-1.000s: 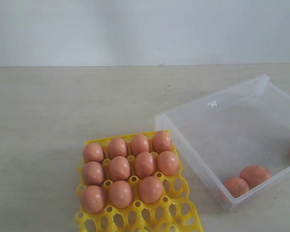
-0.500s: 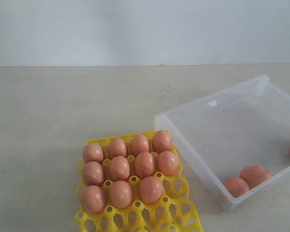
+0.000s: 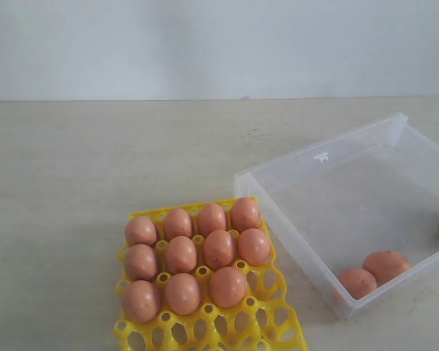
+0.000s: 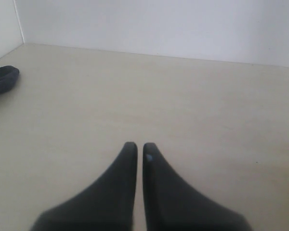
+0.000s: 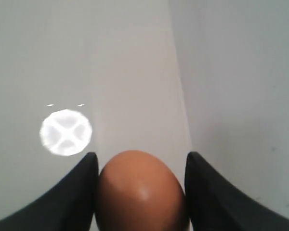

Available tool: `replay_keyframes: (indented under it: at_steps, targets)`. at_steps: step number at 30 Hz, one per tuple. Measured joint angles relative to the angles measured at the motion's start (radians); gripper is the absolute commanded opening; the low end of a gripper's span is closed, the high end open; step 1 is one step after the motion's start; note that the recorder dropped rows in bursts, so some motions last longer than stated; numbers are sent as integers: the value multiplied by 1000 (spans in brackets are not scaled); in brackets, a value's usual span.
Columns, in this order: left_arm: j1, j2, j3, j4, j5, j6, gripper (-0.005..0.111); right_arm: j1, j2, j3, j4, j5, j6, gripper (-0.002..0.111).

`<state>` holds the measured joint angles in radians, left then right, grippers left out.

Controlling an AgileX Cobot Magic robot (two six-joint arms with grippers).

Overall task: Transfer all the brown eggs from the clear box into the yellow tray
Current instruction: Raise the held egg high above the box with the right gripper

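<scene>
between jaws of the right claw (image 5: 142, 156) sits one egg (image 5: 140, 192), clamped high above the table, no tray near it; left claw (image 4: 140, 144) pinched together, empty.

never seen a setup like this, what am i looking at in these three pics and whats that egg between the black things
This is a two-armed robot moving eggs. The wide picture comes from a camera off the arms: a yellow tray holding eleven brown eggs, and a clear box with three more visible. Neither arm shows there. The other two pictures come from cameras on each wrist. The left gripper is shut and empty above the bare table. The right gripper is closed on one egg, the black shapes being its fingers.
</scene>
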<state>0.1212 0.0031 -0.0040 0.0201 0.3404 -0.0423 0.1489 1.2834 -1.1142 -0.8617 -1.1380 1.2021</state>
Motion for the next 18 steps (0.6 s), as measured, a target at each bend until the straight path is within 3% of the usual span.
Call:
replay_keyframes:
  at_steps: [7,12,18]
  targets:
    - [0,0,0,0,0,0,4,-17,110,0,-168,-67,136,0]
    - [0,0,0,0,0,0,4,-128,142,0,-271,-74,180,0]
    - [0,0,0,0,0,0,4,-220,174,6,-527,-70,306,0]
